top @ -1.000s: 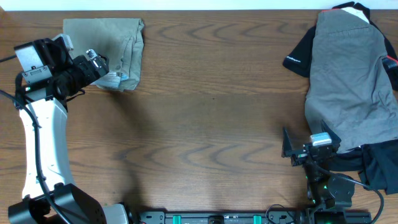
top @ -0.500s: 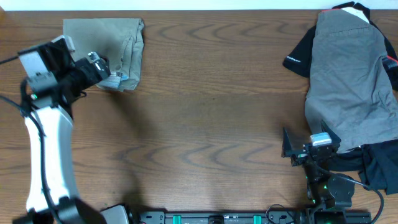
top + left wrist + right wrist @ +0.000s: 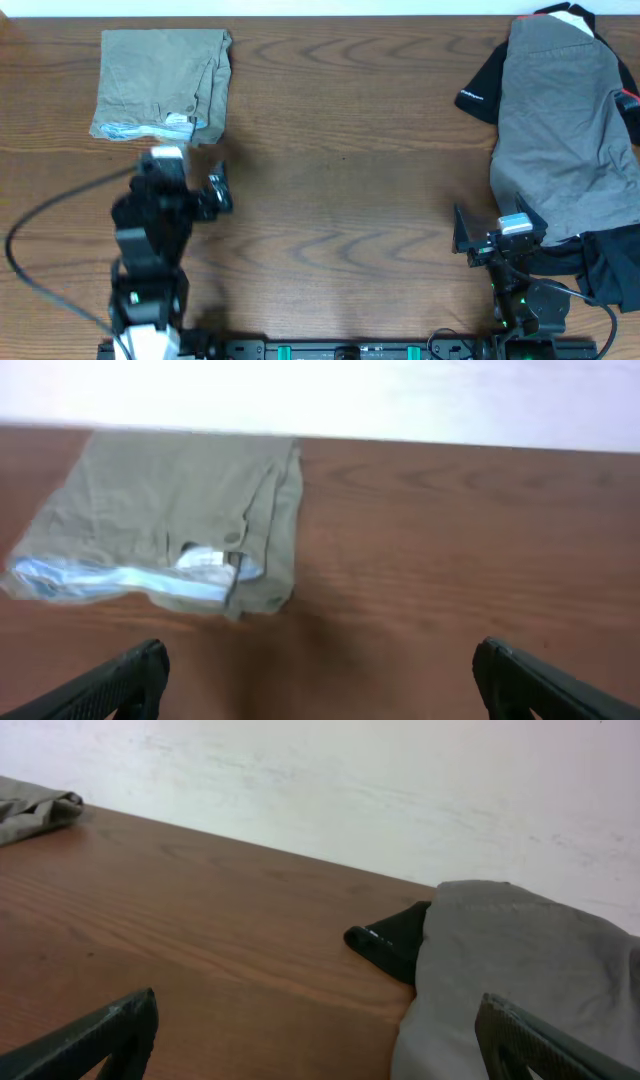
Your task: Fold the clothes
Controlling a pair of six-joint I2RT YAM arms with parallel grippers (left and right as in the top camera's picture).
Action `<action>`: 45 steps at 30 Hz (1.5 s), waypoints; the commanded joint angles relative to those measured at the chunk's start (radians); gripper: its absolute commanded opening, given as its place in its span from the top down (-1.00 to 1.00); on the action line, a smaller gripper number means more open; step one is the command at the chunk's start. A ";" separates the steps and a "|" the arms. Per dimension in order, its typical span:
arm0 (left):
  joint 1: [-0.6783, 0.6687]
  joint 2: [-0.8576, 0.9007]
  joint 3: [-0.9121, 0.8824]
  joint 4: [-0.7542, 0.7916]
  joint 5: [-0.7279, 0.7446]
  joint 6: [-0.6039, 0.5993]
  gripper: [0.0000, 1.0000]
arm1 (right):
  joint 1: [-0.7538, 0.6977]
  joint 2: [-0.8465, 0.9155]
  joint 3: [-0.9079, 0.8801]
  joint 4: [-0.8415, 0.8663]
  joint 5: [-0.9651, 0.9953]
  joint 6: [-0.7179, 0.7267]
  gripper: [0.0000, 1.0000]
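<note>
Khaki shorts (image 3: pixel 165 85) lie folded on the bench (image 3: pixel 340 180) at upper left of the overhead frame. The left fingers (image 3: pixel 125 678), just below them and blurred overhead, appear spread wide, holding nothing. The right fingers (image 3: pixel 110 1035) at lower right stand wide apart and empty, beside a grey garment (image 3: pixel 560 120) lying over a black garment (image 3: pixel 480 95).

We get the left arm (image 3: pixel 150 215) only as a blur overhead; grey garment (image 3: pixel 565 120) runs off the right edge & hides most of the black garment (image 3: pixel 478 92); shorts (image 3: pixel 150 500) label (image 3: pixel 205 558) unreadable.
</note>
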 commanded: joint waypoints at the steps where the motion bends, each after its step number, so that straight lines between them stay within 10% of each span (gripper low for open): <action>1: -0.010 -0.150 -0.088 0.028 -0.020 0.106 -0.96 | 0.009 -0.007 -0.002 -0.004 -0.002 0.014 -0.99; 20: -0.009 -0.524 -0.479 0.299 -0.010 0.108 -0.96 | 0.009 -0.007 -0.002 -0.004 -0.002 0.014 -0.98; 45: -0.010 -0.704 -0.483 0.014 -0.016 0.111 -0.96 | 0.009 -0.007 -0.002 -0.004 -0.002 0.014 -0.99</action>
